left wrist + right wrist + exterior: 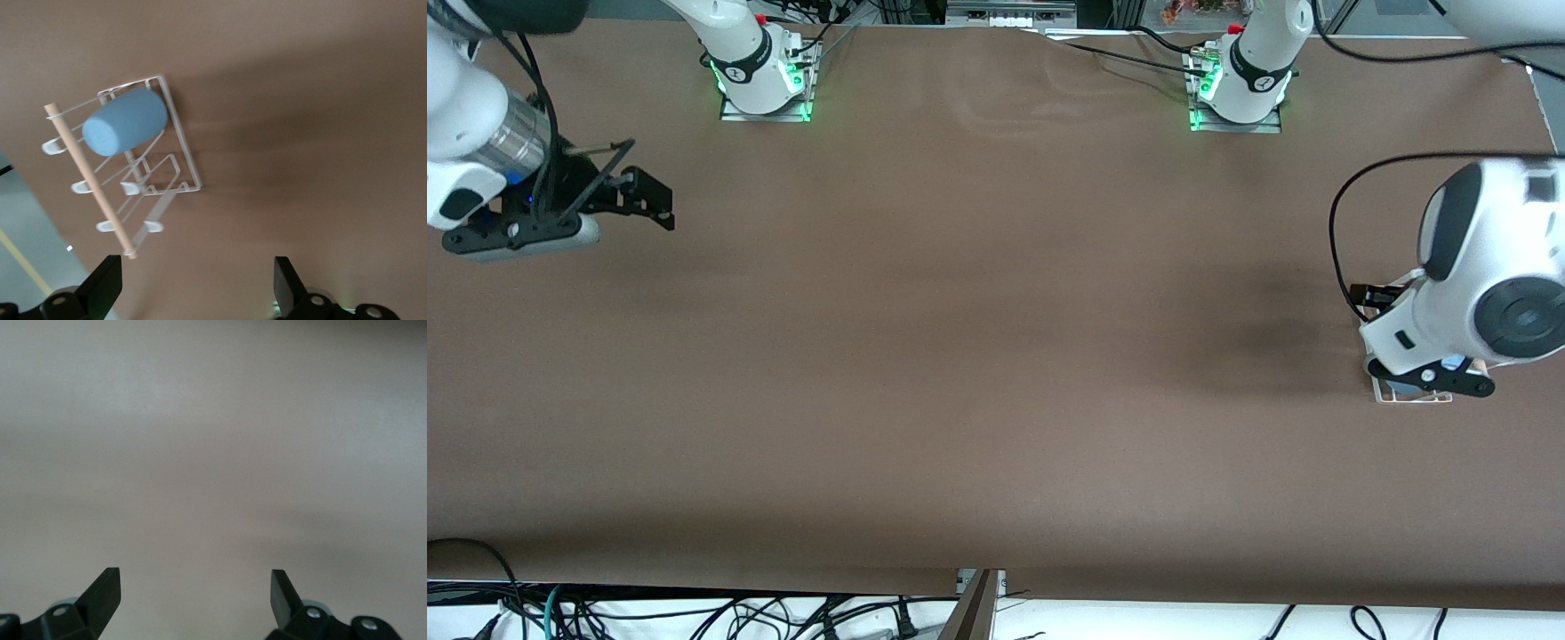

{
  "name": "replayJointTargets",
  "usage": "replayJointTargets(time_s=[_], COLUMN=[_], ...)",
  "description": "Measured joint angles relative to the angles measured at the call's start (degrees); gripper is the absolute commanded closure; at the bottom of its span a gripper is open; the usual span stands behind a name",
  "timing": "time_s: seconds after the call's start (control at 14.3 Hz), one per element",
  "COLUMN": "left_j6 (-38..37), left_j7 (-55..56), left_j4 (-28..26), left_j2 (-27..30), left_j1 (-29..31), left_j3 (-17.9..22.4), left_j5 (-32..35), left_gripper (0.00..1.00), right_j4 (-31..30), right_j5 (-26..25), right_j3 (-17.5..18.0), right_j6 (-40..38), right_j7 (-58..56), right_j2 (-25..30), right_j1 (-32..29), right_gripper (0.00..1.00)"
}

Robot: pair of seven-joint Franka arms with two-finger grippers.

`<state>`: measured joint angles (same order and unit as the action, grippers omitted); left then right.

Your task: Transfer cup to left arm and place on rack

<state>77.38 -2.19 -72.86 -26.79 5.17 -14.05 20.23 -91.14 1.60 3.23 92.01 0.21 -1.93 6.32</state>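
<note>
The light-blue cup point(127, 123) lies on its side in the white wire rack point(181, 133), against the wooden dowel point(90, 180). In the front view the rack point(1409, 397) shows only as a white edge under the left arm's wrist, at the left arm's end of the table. My left gripper point(1371, 295) is open and empty, up over the table beside the rack, apart from the cup; the left wrist view shows it point(197, 267) wide apart with the rack and cup in view. My right gripper point(654, 200) is open and empty over the right arm's end of the table point(195, 580).
The brown table point(978, 356) carries nothing else in view. The two arm bases point(760, 76) point(1240, 84) stand at the table's edge farthest from the front camera. Cables hang along the nearest edge point(783, 613).
</note>
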Motion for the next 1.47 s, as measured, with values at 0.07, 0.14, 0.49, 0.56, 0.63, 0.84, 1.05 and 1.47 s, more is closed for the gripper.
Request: replayJointTargets(time_s=[0.07,0.14,0.49,0.56,0.63,0.84,1.05,1.47], left_j6=[1.95,4.11,10.86,12.73,15.30,21.76,26.45,26.86], left_j7=[0.93,1.53,1.75,1.72,1.66,1.62,1.78,1.82], left_j4=[0.04,0.06,-0.55,-1.89,-4.46,-15.88,-26.19,-29.43], left_j2=[1.36,2.53,6.54,8.25,10.70,19.38,25.90,27.51], left_j1=[0.07,0.20,3.10,2.97,2.50,0.29,-3.25,-4.45], left_j3=[0.01,0.01,1.34,2.92,4.83,8.10,8.27,8.89], left_j5=[-2.59,-4.51,-14.81,-16.67,-18.53,-21.13,-20.92,-20.77], left_gripper=[0.00,0.00,0.00,0.00,0.00,0.00,0.00,0.00], right_j4=[0.52,0.56,2.56,3.08,3.36,3.44,3.44,3.62], right_j5=[0.00,0.00,-0.05,-0.05,-0.05,-0.05,-0.05,-0.05], right_j3=[-0.04,-0.32,-0.84,-0.84,-0.84,-0.84,-0.84,-0.95], right_j6=[-0.58,-0.96,-1.88,-2.07,-2.12,-1.59,0.21,0.88], right_j7=[0.11,0.26,0.98,0.98,1.01,1.58,1.72,1.69], right_j2=[0.03,-0.02,-0.02,-0.02,-0.03,-0.26,-1.52,-3.58], right_j1=[0.10,0.09,0.07,0.07,0.07,0.07,0.07,0.06], right_gripper=[0.01,0.01,0.01,0.01,0.01,0.01,0.01,0.01])
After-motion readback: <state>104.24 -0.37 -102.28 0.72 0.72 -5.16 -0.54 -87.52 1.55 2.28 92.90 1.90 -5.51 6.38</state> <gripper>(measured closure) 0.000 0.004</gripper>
